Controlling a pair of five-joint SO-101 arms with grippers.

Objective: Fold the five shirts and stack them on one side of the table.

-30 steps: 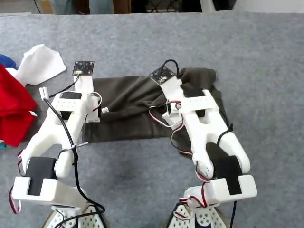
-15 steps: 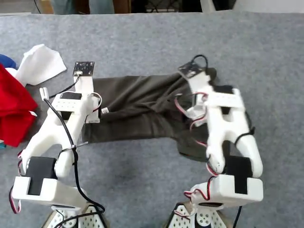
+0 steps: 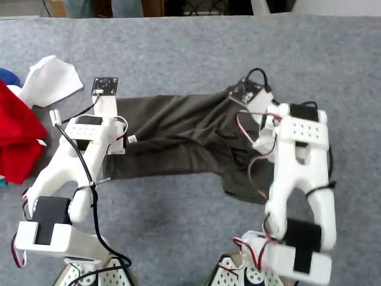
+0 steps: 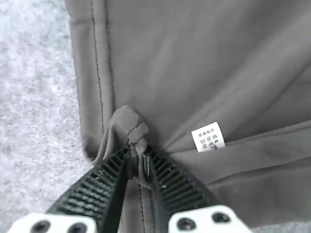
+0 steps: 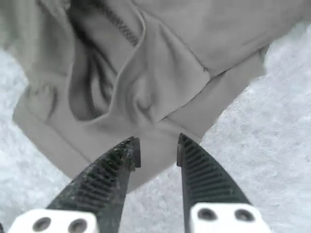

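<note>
High view looks down on a grey tabletop with a dark shirt lying crumpled across its middle, long side running left to right, between the two arms. The left arm rises from its base at the near edge and leans away towards the far side, its forearm stretched almost straight so the wrist sits over the shirt's left end. In the left wrist view the left pincer is clenched on a small bunched fold of that shirt, just beside the stitched hem, with the cloth drawn up into a knot between the jaws; a white label lies on the fabric near them. The right arm stands from its base at the near right, runs up along the shirt's right end, then bends at the elbow so the wrist angles back over the shirt's far right corner. In the right wrist view the right pincer is released, jaws set apart and pointing down over a rumpled, doubled-over edge of the shirt, with bare tabletop on either side of that edge. At the tabletop's left edge lies a red shirt in a heap, and a white shirt sits just beyond it, both well apart from the dark one.
</note>
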